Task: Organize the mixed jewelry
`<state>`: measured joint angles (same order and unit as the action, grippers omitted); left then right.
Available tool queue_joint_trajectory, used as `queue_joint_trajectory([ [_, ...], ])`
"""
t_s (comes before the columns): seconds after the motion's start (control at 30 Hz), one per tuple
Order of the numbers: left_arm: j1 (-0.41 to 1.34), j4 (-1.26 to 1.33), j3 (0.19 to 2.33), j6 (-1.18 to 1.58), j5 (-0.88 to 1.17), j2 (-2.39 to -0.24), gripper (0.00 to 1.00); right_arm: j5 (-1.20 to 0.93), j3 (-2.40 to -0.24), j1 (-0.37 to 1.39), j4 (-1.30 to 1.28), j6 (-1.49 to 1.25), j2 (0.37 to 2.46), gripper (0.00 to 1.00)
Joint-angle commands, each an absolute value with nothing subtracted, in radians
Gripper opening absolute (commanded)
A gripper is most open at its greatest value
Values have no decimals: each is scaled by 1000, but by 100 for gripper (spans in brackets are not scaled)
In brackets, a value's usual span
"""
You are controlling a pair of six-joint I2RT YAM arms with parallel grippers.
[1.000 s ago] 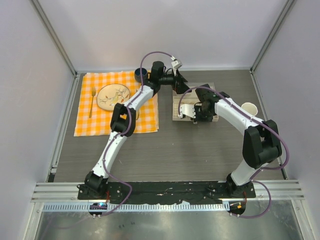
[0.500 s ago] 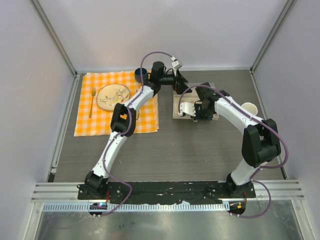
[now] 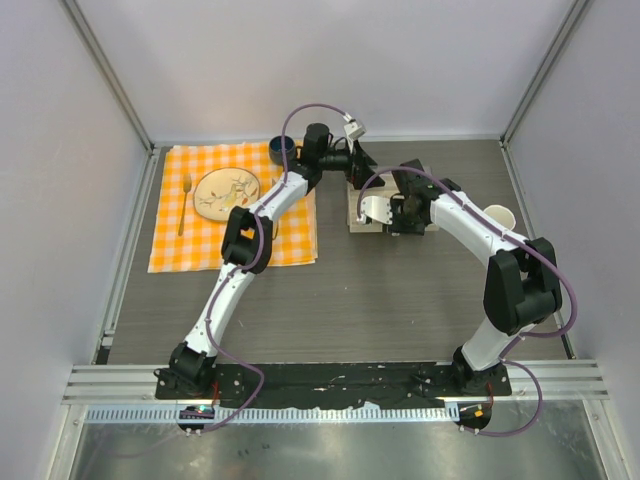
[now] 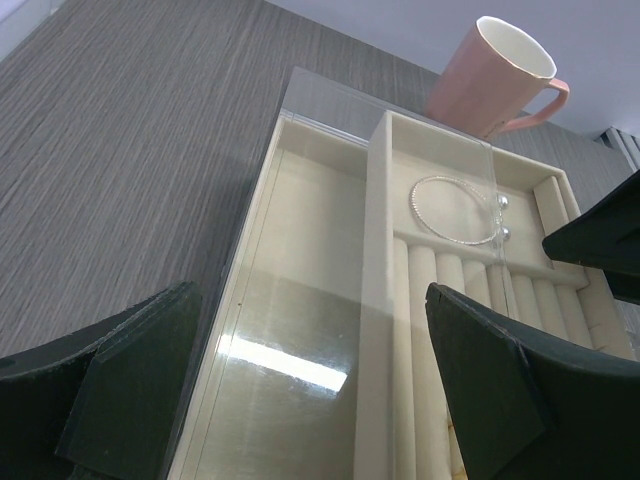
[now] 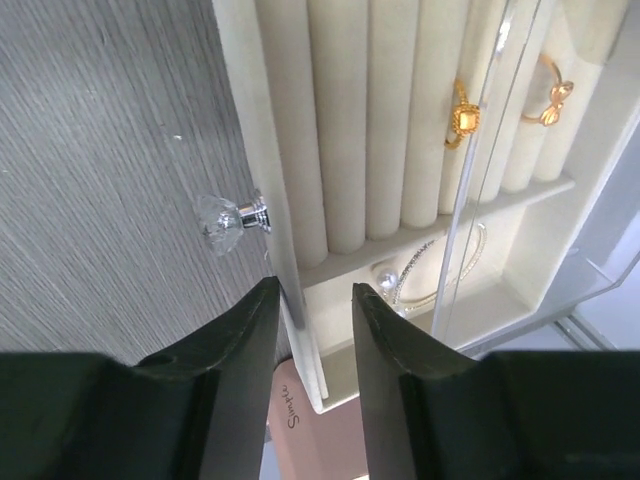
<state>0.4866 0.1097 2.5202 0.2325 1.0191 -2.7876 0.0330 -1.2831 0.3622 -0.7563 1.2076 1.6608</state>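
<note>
A beige jewelry box point(image 3: 388, 205) stands mid-table with its drawer point(image 5: 290, 150) pulled out. Two gold rings point(image 5: 460, 113) point(image 5: 551, 100) sit in the drawer's ring rolls. A thin silver hoop point(image 5: 432, 272) point(image 4: 455, 210) with pearl ends lies in the compartment beside them. My right gripper point(image 5: 315, 290) point(image 3: 397, 215) is open; its fingers straddle the drawer's front wall near the crystal knob point(image 5: 225, 215), the left finger against the wall. My left gripper point(image 4: 310, 290) point(image 3: 358, 170) hangs wide open over the box's clear lid point(image 4: 290, 330), holding nothing.
A pink mug point(image 4: 495, 75) point(image 3: 497, 216) stands just right of the box. On the left lies an orange checkered cloth point(image 3: 290, 235) with a plate point(image 3: 226, 192) carrying small bits, a fork point(image 3: 185, 200) and a dark blue cup point(image 3: 281, 150).
My right gripper has shifted slightly away from the arm bases with the drawer front, and its jaws have parted. The left arm has not moved.
</note>
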Motion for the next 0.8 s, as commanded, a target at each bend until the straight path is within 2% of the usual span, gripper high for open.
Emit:
queue_joint_trajectory([
  [0.0, 509, 132, 2513, 252, 1066, -2795, 100, 71, -1321, 359, -669, 1210, 1638, 44],
  [0.33, 509, 133, 2511, 253, 1068, -2795, 100, 83, -1312, 359, -623, 1193, 1649, 49],
  [0.57, 511, 137, 2511, 258, 1069, -2798, 100, 64, -1299, 359, -575, 1164, 1654, 56],
  [0.77, 509, 149, 2507, 273, 1072, -2796, 100, 55, -1302, 359, -542, 1131, 1666, 57],
])
